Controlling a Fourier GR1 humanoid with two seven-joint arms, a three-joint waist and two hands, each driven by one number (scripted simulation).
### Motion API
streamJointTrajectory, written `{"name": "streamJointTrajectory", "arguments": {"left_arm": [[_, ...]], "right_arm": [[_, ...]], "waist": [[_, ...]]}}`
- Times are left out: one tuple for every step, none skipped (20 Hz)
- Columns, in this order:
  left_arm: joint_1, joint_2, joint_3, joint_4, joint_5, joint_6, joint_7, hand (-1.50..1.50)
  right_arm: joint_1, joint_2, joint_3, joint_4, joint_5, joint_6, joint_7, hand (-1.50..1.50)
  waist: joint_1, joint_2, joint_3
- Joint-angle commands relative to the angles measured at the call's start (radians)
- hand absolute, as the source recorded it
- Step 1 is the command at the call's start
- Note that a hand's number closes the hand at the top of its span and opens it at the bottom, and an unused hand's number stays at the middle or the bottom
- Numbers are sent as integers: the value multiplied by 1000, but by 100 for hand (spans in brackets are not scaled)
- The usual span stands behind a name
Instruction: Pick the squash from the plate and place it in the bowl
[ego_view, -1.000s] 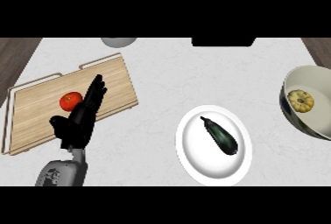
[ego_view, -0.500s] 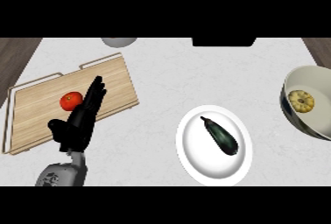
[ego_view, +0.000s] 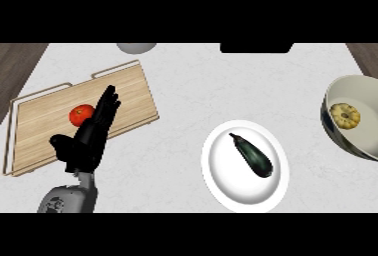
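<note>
A pale counter (ego_view: 207, 80) fills the view from above. On its left side lies a wooden board (ego_view: 44, 130), set at a slant, with a red tomato (ego_view: 80, 115) resting on it. A white plate (ego_view: 221, 175) sits right of centre near the lower edge, and a dark green squash (ego_view: 252, 155) lies on it diagonally, stem end toward the upper left. At the right edge, partly cut off, stands a pale bowl (ego_view: 336, 125); another vegetable (ego_view: 345, 115), small, round and yellow, sits inside it, well apart from the plate. The left hand (ego_view: 85, 142) rises from a grey forearm (ego_view: 70, 200) at the lower left, over the board, its fingers (ego_view: 107, 102) straight and close together pointing up, thumb spread to the side, holding nothing; the fingers overlap the tomato's right edge. The right hand does not show. A grey round thing (ego_view: 136, 47) sits at the counter's top edge.
</note>
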Motion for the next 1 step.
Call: {"name": "streamJointTrajectory", "arguments": {"left_arm": [[4, -4, 0, -18, -6, 11, 7, 0]], "right_arm": [[103, -24, 1, 9, -14, 153, -172, -150]], "waist": [[-8, -2, 0]]}}
